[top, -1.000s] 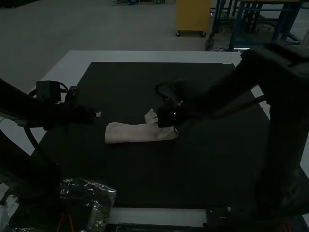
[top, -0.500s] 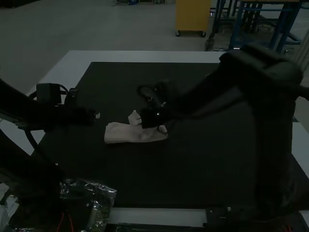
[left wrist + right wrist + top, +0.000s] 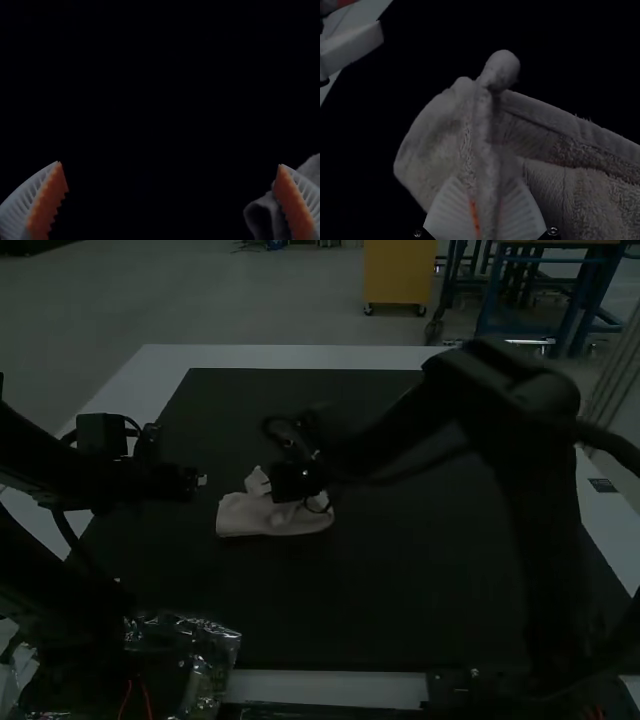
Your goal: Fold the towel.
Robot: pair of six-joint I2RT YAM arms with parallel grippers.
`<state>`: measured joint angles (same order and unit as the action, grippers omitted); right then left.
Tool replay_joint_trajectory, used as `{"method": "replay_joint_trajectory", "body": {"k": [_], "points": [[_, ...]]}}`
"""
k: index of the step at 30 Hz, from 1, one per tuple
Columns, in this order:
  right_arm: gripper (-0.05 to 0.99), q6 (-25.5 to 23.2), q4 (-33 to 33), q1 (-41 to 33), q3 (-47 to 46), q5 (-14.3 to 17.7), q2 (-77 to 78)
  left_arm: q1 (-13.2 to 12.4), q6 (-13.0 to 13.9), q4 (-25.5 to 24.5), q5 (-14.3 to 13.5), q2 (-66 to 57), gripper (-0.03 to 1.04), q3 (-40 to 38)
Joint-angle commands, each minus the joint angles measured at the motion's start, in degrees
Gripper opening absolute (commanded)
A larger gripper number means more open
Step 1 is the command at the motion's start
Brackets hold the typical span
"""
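Note:
The pale towel (image 3: 270,515) lies as a narrow folded strip left of the mat's middle, its right part doubled back over it. My right gripper (image 3: 277,487) is over the towel in the high view. In the right wrist view, my right gripper (image 3: 487,210) is shut on a pinched ridge of the towel (image 3: 435,145). My left gripper (image 3: 203,480) stands just left of and beyond the towel. In the left wrist view, my left gripper (image 3: 172,200) is open with its fingers wide apart, and a bit of towel (image 3: 265,212) shows beside one finger.
The black mat (image 3: 380,610) covers most of the white table (image 3: 300,357). A crumpled clear plastic bag (image 3: 205,640) lies at the near left, by the left arm's base. The right arm reaches across the mat's right half.
My right gripper has moved left across the mat, carrying the towel's right end with it, so the towel looks shorter. The left arm has kept still.

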<state>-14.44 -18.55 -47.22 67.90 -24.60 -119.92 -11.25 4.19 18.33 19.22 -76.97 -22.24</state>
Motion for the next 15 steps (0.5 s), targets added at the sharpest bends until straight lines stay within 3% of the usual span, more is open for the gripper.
{"method": "replay_joint_trajectory", "body": {"k": [1,5,9,15], "points": [[0.04,-2.4,-0.4,-2.3,2.9,-3.1,-0.5,-0.6,-0.4,0.6,-0.9,0.0,0.97,0.2],[0.46,-5.4,-0.3,-3.2,4.3,-4.5,-0.6,-0.6,-0.8,2.1,-2.1,0.2,0.97,0.3],[0.79,-5.9,0.0,-4.4,6.0,-4.6,-0.6,-0.8,-2.3,3.7,-3.6,0.3,0.97,0.3],[0.84,-6.3,0.1,-4.0,7.2,-4.7,0.1,-3.2,-3.6,5.2,-4.0,0.3,0.97,0.3]]}}
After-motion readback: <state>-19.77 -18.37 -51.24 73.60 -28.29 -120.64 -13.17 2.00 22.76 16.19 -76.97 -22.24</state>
